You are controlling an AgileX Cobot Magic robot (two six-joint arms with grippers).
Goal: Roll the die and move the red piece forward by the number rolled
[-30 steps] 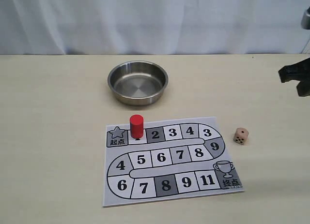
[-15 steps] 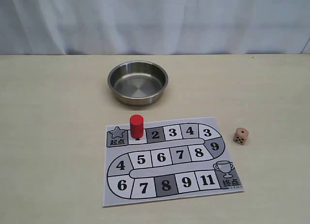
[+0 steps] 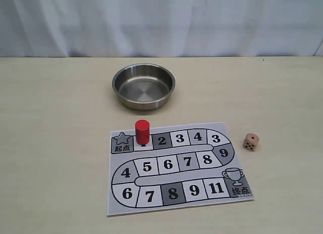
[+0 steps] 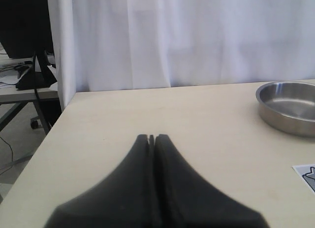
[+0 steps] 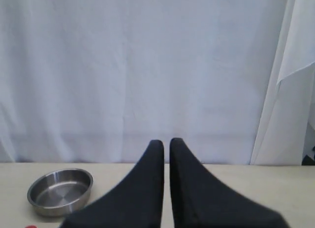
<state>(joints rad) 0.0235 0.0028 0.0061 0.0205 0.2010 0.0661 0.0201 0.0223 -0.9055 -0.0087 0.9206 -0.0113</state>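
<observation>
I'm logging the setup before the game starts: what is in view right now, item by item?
round stainless-steel bowl: one, silver, on the table behind the board, empty
printed paper game board: one, white and grey with black numbers, flat on the table near the front
red cylinder piece: one, bright red, upright on the board's first square beside the star square
pinkish-tan die with dark pips: one, on the table just right of the board, off it
wooden table: one, pale beige, under everything
curtain: white, behind the table
left hand: one, black, fingers together, holding nothing
right hand: one, black, fingers nearly together, holding nothing
</observation>
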